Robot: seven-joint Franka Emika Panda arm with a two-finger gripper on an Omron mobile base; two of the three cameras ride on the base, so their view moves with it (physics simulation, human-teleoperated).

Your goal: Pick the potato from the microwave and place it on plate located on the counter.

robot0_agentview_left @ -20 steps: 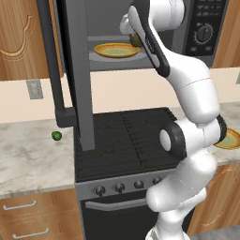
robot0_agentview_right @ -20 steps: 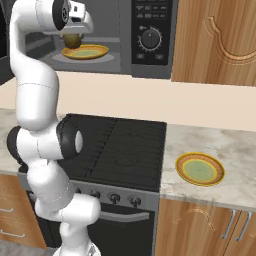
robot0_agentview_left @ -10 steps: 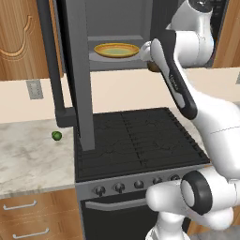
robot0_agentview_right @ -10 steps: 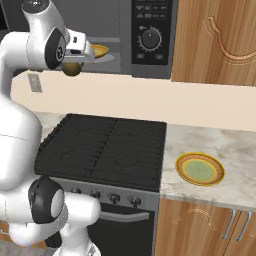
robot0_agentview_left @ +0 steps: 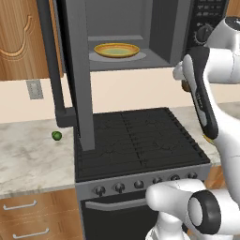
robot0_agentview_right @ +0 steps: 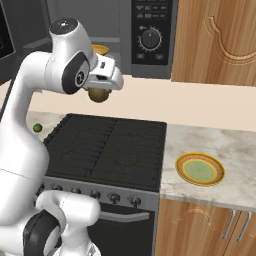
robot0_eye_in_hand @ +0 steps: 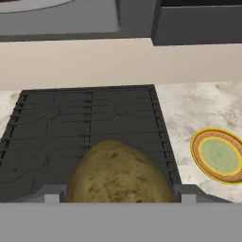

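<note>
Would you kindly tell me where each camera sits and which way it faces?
Left base view: behind-left, facing the open microwave and stove; arm at right.
Right base view: behind-right, facing stove, counter, plate; gripper holds the potato.
Hand view: looks down past the potato at stove and plate.
All three share the stove.

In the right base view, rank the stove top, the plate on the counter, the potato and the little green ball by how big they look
1. Stove top
2. Plate on the counter
3. Potato, in the gripper, nearer the camera than the plate
4. Green ball
</note>
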